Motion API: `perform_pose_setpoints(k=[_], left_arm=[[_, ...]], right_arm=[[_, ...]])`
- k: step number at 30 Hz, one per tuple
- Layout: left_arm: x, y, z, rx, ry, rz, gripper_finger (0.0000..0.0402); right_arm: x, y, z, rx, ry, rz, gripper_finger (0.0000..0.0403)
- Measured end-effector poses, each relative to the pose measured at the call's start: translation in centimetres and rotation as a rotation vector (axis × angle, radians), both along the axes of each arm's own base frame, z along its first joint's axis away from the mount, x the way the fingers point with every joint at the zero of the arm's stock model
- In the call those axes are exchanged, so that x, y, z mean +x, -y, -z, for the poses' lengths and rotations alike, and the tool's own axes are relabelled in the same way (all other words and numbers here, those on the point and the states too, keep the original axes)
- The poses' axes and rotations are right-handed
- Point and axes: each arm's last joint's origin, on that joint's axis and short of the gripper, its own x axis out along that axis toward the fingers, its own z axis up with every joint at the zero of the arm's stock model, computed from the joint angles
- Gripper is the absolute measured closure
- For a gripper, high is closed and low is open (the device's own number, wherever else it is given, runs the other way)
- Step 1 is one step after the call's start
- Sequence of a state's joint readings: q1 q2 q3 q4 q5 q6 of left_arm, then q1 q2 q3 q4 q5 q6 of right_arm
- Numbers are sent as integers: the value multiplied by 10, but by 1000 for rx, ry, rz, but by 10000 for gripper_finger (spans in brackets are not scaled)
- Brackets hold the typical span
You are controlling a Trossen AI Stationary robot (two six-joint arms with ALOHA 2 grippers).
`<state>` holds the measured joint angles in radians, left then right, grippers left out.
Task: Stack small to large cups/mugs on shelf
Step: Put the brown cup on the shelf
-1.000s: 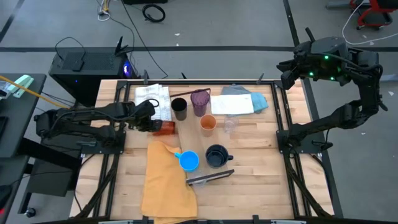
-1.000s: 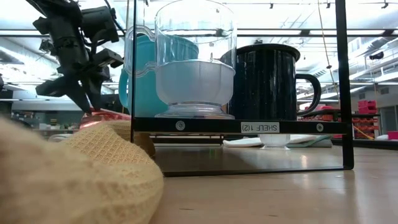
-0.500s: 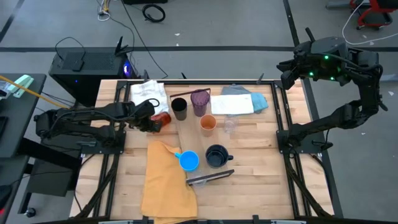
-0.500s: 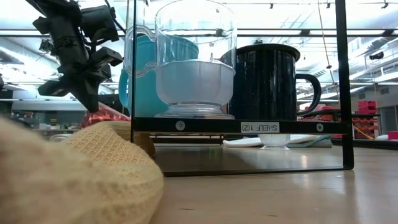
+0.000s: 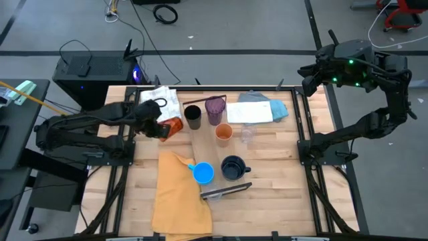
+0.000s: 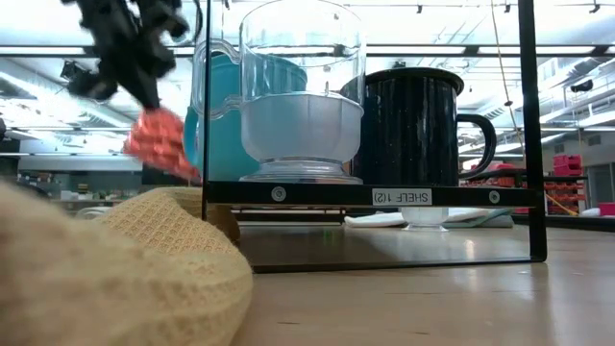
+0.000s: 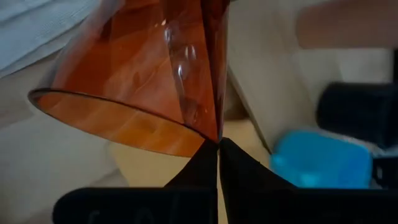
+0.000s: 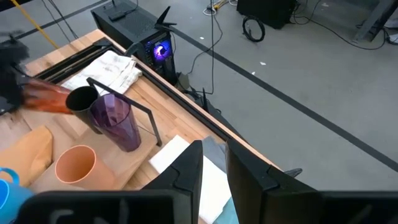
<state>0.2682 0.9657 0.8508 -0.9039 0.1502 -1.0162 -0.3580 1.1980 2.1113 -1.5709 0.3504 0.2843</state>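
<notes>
My left gripper (image 5: 160,127) hangs over the table's left part, shut on a translucent orange tumbler (image 5: 173,126) (image 6: 159,142) that is up in the air. On the pale wooden shelf plank (image 5: 207,150) stand a black cup (image 5: 192,116), a purple tumbler (image 5: 215,109), a peach cup (image 5: 223,133), clear cups (image 5: 247,134), a bright blue mug (image 5: 203,173) and a navy mug (image 5: 232,167). My right gripper (image 5: 309,75) waits, open, high beyond the far right corner. My left gripper pinches the orange tumbler's wall at its rim (image 7: 214,134) between the two fingertips (image 7: 205,165). The tumbler is lifted clear of the table and tilted, hanging below the gripper in the low view (image 6: 159,142).
A mustard-yellow cloth (image 5: 180,194) lies near left and fills the low view's foreground. A white cloth (image 5: 160,100) lies far left, pale blue and grey cloths (image 5: 264,107) far right. A dark bar (image 5: 226,191) crosses the plank's near end. Metal frame rails run along both table sides.
My left gripper has risen with the orange tumbler and drawn slightly toward the far edge. The tumbler has come up from behind the yellow cloth and now hangs tilted, clear of the table. The right arm has kept still.
</notes>
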Motion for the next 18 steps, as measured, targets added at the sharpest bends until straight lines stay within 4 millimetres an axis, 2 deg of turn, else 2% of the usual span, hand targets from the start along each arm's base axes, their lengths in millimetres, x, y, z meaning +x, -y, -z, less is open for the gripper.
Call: perform_pose_setpoints(k=[4,8,12,15,18], left_arm=[[-9,9,-42,1,-21,54,392],[-17,21,-85,13,47,122,393],[-19,34,-108,-11,6,198,393],[-5,44,-116,-37,-95,276,393],[21,52,-123,-27,-176,383,393]], right_arm=[[0,0,0,-4,-5,-5,326],[0,0,0,-14,-14,-14,326],[0,0,0,-21,-22,-22,326],[0,0,0,-25,-26,-25,329],[0,0,0,-25,-26,-25,333]])
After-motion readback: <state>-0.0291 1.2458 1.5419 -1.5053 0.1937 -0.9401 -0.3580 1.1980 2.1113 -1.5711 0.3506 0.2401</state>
